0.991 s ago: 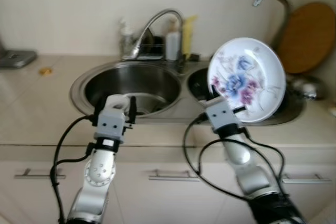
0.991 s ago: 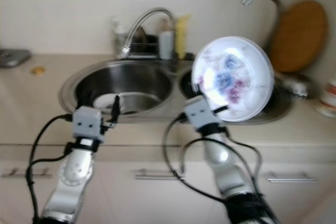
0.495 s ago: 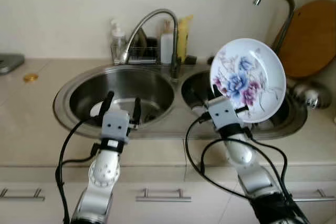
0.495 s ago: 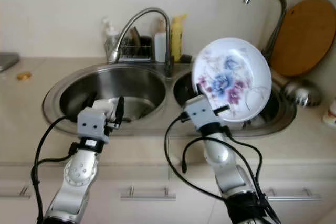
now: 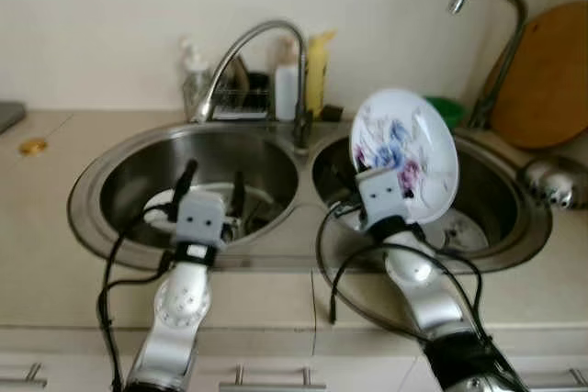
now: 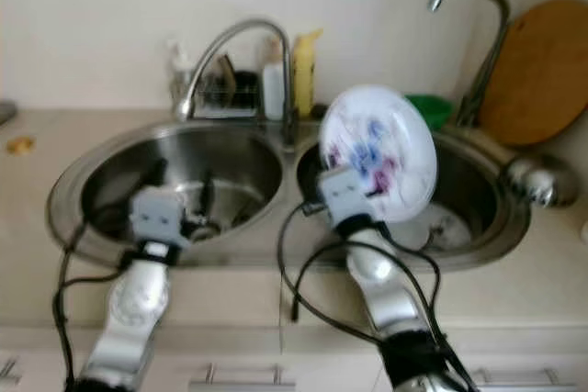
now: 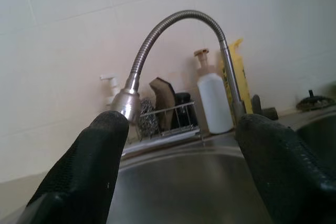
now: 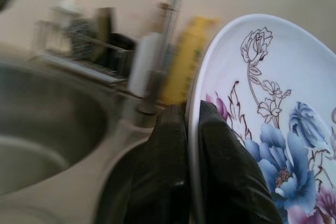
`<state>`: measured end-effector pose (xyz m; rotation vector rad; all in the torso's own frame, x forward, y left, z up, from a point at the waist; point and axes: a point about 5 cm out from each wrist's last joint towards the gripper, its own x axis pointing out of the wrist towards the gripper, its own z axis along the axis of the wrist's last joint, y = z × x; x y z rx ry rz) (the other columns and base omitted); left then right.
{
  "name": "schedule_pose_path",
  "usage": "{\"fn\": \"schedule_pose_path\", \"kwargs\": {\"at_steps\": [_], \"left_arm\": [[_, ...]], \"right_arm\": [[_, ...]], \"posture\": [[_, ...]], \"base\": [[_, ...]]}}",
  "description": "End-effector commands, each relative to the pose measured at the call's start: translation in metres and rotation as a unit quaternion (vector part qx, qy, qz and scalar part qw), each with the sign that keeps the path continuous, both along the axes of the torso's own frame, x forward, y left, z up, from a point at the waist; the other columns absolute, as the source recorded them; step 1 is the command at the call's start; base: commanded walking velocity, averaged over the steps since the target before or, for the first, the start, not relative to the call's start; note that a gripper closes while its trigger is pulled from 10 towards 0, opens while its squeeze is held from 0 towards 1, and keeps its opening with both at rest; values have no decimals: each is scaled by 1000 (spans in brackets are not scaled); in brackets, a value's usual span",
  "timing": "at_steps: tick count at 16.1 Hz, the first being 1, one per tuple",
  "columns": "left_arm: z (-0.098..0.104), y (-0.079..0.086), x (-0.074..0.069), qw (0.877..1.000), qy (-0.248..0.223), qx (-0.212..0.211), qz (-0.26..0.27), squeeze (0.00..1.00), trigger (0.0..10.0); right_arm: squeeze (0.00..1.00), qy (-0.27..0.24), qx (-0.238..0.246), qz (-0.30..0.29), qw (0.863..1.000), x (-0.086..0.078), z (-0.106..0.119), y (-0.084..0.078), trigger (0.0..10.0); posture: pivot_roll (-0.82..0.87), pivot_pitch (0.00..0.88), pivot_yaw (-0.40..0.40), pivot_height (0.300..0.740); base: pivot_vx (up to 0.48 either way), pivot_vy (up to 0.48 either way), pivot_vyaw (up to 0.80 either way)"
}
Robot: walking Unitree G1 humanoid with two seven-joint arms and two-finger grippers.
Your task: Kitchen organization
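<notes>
My right gripper (image 5: 367,172) is shut on the lower rim of a white plate with blue and purple flowers (image 5: 409,149). The plate stands nearly on edge above the right basin (image 5: 514,218) of a steel double sink. In the right wrist view both black fingers (image 8: 170,150) pinch the plate's rim (image 8: 273,129). My left gripper (image 5: 213,183) is open over the left basin (image 5: 119,181), nothing between its fingers (image 7: 100,150). A white dish (image 5: 161,204) lies in that basin, partly hidden by the left gripper.
A curved faucet (image 5: 248,52) rises between the basins, with a rack of scrubbers (image 7: 163,116), a white bottle (image 5: 285,89) and a yellow bottle (image 5: 317,66) behind it. At the right stand a tall tap (image 5: 487,6), a round wooden board (image 5: 551,80) and a steel utensil (image 5: 556,181).
The view has shifted closer to the sink. My right gripper has carried the plate forward and lower, over the right basin. My left gripper now reaches further over the left basin.
</notes>
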<state>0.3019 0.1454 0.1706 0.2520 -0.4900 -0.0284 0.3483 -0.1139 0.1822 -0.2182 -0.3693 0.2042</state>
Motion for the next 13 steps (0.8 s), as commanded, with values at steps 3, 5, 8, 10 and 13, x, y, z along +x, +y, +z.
{"fn": "schedule_pose_path", "kwargs": {"at_steps": [3,5,8,10,13], "left_arm": [[2,9,1,1000,-3,5,12,0,10000],[0,8,0,1000,-1,6,12,0,10000],[-1,8,0,1000,3,7,12,0,10000],[-2,7,0,1000,5,7,11,0,10000],[-3,7,0,1000,9,8,11,0,10000]], "right_arm": [[0,10,72,4,997,12,17,-4,0],[0,46,149,-5,988,20,15,-14,0],[0,96,223,-25,970,25,2,-24,0],[0,129,251,-41,959,25,-9,-27,0],[0,185,251,-82,946,26,-27,-36,10000]], "posture": [[18,0,-8,740],[18,0,-11,740],[19,0,-11,740],[19,0,-11,740],[18,0,-11,740]], "base": [[0,0,0],[0,0,0],[0,0,0],[0,0,0],[0,0,0]]}}
